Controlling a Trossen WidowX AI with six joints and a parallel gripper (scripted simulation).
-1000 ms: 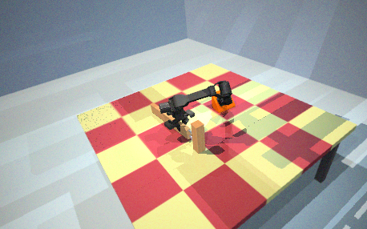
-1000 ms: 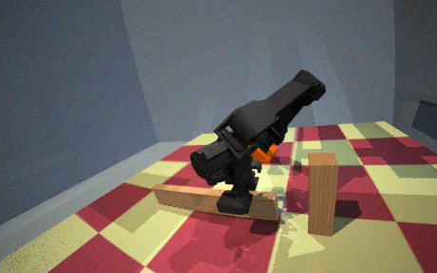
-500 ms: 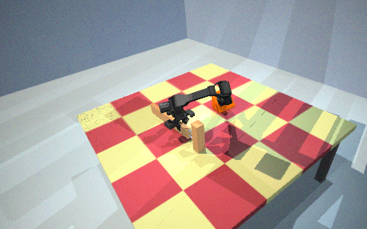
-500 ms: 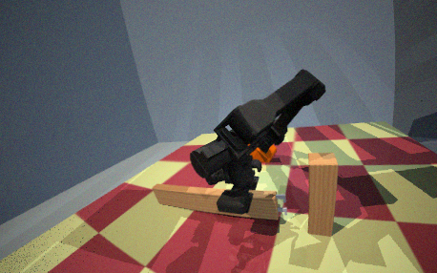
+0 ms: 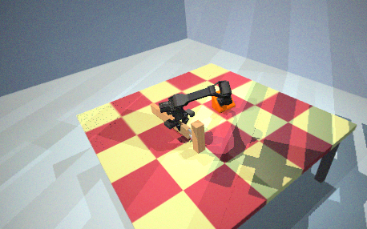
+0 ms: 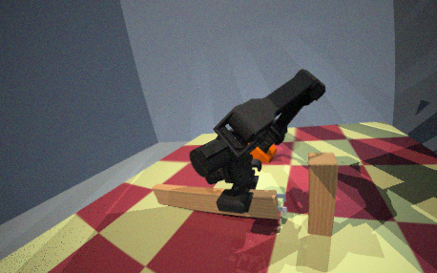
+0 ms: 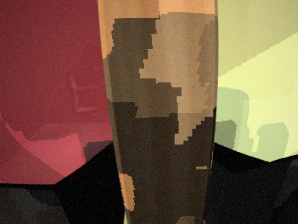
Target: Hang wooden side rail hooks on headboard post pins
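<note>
Exterior view first, reading from the left: I see the wooden side rail lying along the checkered table, its far end down on the surface with open tabletop around it. My gripper is clamped across the rail near its right end, jaws straddling both long faces. Past that end the steel hooks stick out, not touching the headboard post, which stands upright just beside them with a small gap between. To the right of the post I have wide free checkerboard out to the table edge. From the top view the arm's orange base sits well behind the post.
</note>
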